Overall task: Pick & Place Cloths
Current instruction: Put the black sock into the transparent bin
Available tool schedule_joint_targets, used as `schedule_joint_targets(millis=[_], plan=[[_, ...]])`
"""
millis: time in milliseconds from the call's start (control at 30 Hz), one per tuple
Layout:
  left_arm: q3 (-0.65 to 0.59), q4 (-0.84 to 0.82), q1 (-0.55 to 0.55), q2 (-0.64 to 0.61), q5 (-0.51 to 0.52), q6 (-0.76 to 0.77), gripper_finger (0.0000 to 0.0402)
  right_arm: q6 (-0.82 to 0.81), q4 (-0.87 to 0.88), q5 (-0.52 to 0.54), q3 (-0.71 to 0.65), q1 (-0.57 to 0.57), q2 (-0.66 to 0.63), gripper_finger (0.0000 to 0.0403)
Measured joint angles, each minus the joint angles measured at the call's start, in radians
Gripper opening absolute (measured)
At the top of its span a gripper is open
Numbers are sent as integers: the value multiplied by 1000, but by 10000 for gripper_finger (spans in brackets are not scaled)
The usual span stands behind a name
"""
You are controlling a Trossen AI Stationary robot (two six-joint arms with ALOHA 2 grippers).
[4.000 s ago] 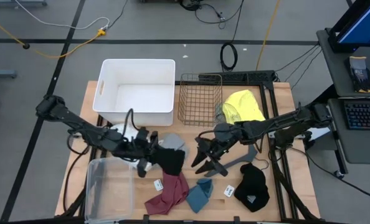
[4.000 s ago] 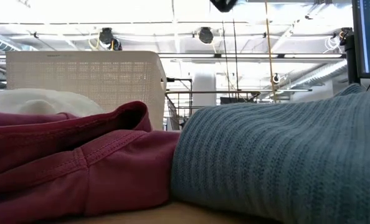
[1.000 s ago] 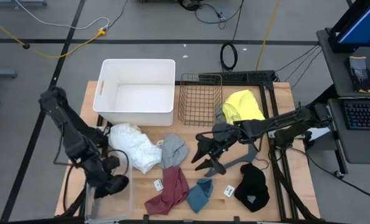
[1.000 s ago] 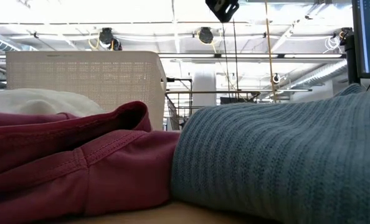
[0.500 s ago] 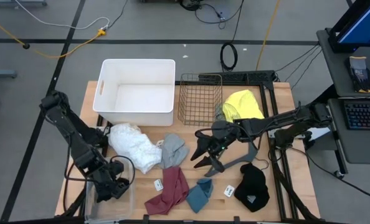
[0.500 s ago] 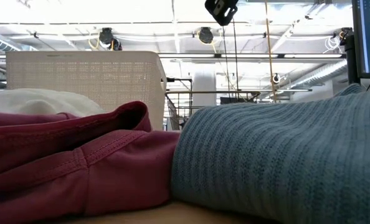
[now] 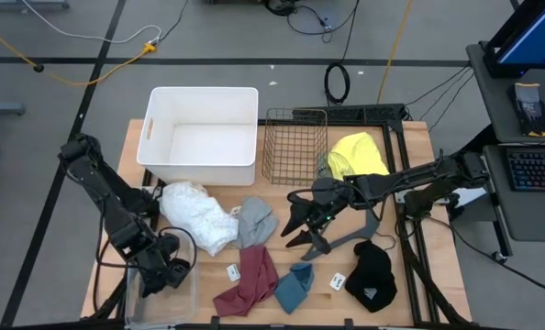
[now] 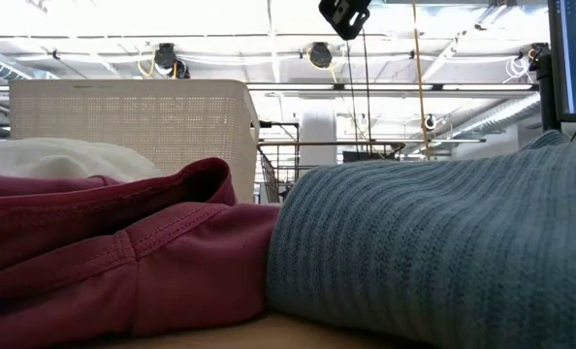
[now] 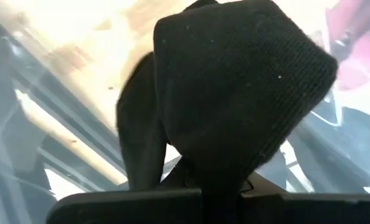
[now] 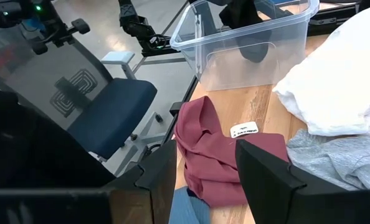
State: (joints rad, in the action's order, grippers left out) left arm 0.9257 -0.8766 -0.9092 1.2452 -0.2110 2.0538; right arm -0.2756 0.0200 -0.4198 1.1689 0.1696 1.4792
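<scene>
The white cloth (image 7: pixel 197 213) sprawls mid-table, just in front of the white bin (image 7: pixel 202 135). The clear tub (image 7: pixel 149 307) sits at the front left corner, and over it hangs the left gripper (image 7: pixel 165 272), fingers pressed together, pinching a black cloth (image 9: pixel 235 99) that dangles into the tub. The maroon cloth (image 7: pixel 249 282) and teal-blue cloth (image 7: pixel 294 285) lie at the front edge, touching. Above them, the right gripper (image 7: pixel 299 232) hovers with fingers spread, holding nothing.
</scene>
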Motion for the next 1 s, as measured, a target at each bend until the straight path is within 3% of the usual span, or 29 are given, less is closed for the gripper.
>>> schedule_joint_targets(millis=[400,1000], plan=[[0,-13,0,0,-29,97,1,3,0,0,0,0,0,155],[0,-10,0,0,106,179,19,4,0,0,0,0,0,155]])
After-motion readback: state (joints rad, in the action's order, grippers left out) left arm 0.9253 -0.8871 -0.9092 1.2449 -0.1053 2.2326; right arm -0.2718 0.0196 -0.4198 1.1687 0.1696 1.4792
